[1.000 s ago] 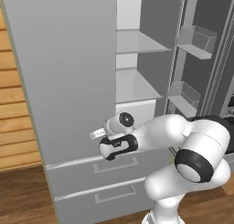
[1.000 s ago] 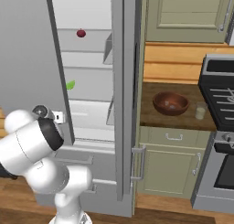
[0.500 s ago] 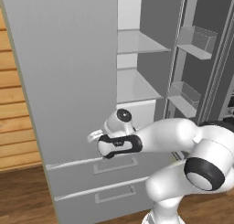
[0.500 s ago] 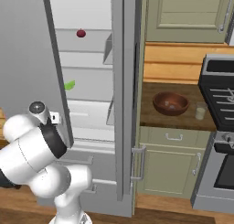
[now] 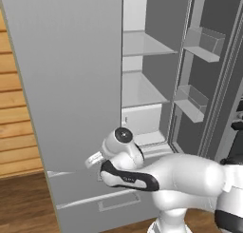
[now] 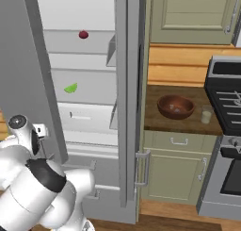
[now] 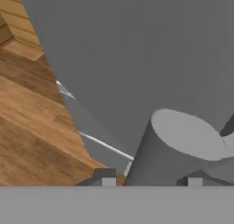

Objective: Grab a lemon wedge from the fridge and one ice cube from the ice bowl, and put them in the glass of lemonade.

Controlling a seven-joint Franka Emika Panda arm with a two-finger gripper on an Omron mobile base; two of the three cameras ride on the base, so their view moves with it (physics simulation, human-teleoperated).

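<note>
Gripper straddles the fridge door handle, fingers apart either side, contact unclear. Lemon wedge lies on a shelf inside. No readable writing anywhere.

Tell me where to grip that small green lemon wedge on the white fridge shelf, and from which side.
Pinch the small green lemon wedge across its two flat cut faces, probably coming from the open front of the tall grey fridge. It lies low on the white shelf with another shelf above, so a top-down approach looks cramped.
</note>
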